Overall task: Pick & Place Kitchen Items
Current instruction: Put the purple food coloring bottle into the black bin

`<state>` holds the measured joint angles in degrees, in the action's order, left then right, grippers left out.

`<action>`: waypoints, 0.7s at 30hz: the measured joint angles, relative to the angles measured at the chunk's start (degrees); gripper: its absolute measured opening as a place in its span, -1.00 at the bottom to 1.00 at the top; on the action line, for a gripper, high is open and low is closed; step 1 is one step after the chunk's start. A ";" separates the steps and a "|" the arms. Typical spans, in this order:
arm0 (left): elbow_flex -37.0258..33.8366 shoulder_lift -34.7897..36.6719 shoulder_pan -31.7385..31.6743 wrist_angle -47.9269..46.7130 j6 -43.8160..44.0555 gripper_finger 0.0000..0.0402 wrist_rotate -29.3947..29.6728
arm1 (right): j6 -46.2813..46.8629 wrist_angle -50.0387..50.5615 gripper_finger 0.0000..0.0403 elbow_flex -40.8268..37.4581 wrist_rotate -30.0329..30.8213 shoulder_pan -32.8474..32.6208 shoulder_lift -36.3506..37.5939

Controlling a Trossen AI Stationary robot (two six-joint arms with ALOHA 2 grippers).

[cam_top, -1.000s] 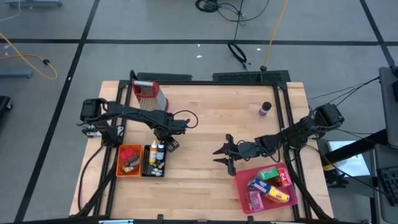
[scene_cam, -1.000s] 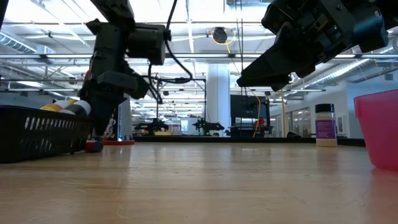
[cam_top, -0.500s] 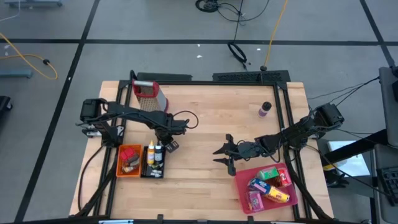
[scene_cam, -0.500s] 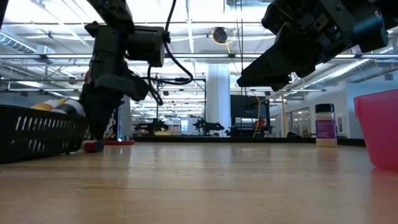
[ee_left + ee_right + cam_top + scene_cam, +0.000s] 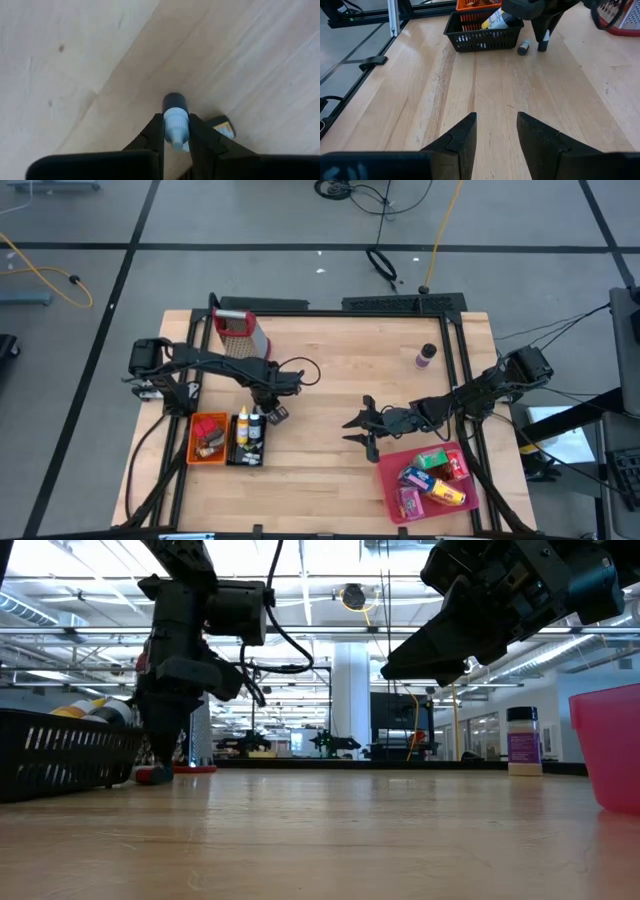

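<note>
My left gripper (image 5: 270, 414) is low over the table just right of the black basket (image 5: 247, 442) and is shut on a small dark bottle with a white cap (image 5: 175, 117). It also shows in the right wrist view (image 5: 543, 41). Another small dark bottle (image 5: 522, 48) lies on its side on the table beside the basket. The black basket holds little bottles, and the orange basket (image 5: 207, 438) holds small pieces. My right gripper (image 5: 358, 426) is open and empty above the table's middle. A pink bin (image 5: 432, 478) holds coloured cartons. My left gripper pinches the small bottle's white cap (image 5: 174, 131) between its two fingers (image 5: 154, 134), one on each side. The fingers come from above, pointing down. The bottle's dark body end (image 5: 175, 102) points down at the table; whether it touches the wood I cannot tell.
A red-topped metal grater (image 5: 238, 330) stands at the far left. A purple-labelled jar (image 5: 426, 356) stands at the far right. Black frame rails run along the table's edges. Bare wood lies between the baskets and the pink bin.
My left gripper has dipped slightly beside the black basket, closing on the small bottle.
</note>
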<state>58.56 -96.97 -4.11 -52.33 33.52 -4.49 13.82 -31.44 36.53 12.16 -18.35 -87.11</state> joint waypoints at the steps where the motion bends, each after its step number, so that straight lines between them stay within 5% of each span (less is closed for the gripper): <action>1: 0.32 0.00 -0.14 -0.06 -0.19 -0.73 0.02 | 0.00 0.00 -0.34 0.00 0.00 -0.02 0.00; 11: 7.03 0.00 0.13 -2.88 -4.61 -0.76 -0.05 | 0.00 0.02 -0.34 0.00 0.11 -0.02 0.00; 21: 12.37 0.02 8.88 -7.26 -3.38 -0.79 -7.52 | -0.18 0.49 -0.34 0.00 0.17 -0.01 -0.02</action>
<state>70.93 -96.95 4.77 -59.60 30.14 -12.01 13.65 -30.95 36.53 12.34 -18.36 -87.13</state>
